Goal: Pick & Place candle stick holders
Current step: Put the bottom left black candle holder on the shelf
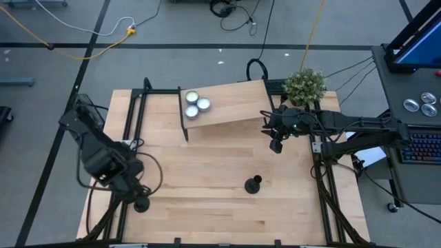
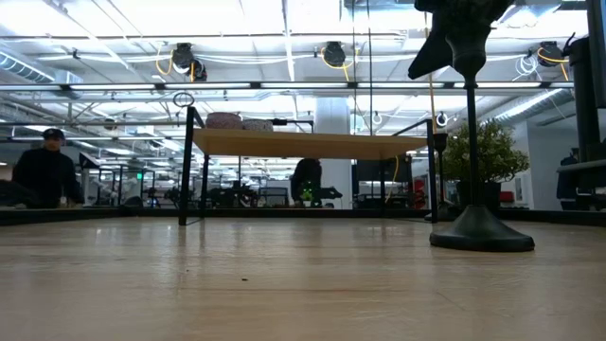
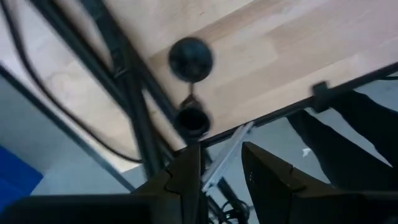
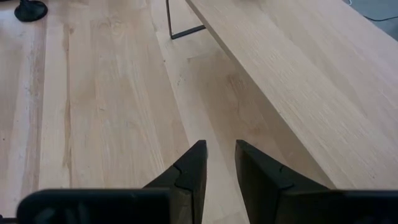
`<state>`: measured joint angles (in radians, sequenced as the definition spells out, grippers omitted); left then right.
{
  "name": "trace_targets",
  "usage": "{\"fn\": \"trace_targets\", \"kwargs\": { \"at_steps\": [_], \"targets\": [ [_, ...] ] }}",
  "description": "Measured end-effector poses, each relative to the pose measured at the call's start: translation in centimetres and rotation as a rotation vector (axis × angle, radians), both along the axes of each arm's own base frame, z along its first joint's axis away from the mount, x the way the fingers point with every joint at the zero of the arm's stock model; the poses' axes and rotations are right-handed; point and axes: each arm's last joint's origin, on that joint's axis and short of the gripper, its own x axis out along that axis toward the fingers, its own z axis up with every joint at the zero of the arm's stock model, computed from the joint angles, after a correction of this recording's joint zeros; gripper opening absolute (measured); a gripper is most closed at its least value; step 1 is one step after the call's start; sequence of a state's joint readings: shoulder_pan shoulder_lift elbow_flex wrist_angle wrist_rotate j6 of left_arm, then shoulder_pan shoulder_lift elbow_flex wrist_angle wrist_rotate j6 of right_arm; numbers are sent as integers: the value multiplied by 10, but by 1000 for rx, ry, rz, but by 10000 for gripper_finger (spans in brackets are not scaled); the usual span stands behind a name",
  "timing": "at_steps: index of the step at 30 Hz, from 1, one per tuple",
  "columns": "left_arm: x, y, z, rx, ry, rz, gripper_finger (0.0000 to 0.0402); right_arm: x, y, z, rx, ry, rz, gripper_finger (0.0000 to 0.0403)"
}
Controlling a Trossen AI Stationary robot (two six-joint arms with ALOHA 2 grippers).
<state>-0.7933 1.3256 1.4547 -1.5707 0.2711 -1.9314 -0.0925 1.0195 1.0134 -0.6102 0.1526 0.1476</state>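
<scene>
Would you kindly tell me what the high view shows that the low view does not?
Only the high view shows both grippers, the left gripper near the table's front-left corner and the right gripper beside the raised shelf, plus three tealights on that shelf. Only the low view shows a seated person beyond the table. Both show the mid-table candle stick holder and the potted plant.

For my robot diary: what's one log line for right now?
left gripper: open, over corner holder | right gripper: open, empty | center holder: standing

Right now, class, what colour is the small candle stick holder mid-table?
Matte black candle stick holder, clearest in the high view.
</scene>
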Motion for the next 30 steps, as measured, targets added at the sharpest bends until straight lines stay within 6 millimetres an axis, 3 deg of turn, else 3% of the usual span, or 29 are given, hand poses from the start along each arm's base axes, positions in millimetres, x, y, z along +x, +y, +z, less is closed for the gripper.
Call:
{"fn": "trace_targets", "kwargs": {
  "at_steps": [5, 10, 20, 30],
  "targets": [
    [-17, -7, -15, 38, 82, 3, 122, 0, 0, 0, 2, -1, -2, 75],
    [-21, -9, -29, 70, 128, -11, 122, 0, 0, 0, 17, -5, -14, 75],
    [-18, -10, -31, 96, 42, -17, 122, 0, 0, 1, 21, -16, -18, 75],
    [-20, -14, -34, 78, 65, -22, 122, 0, 0, 1, 25, -16, -22, 75]
  ]
}}
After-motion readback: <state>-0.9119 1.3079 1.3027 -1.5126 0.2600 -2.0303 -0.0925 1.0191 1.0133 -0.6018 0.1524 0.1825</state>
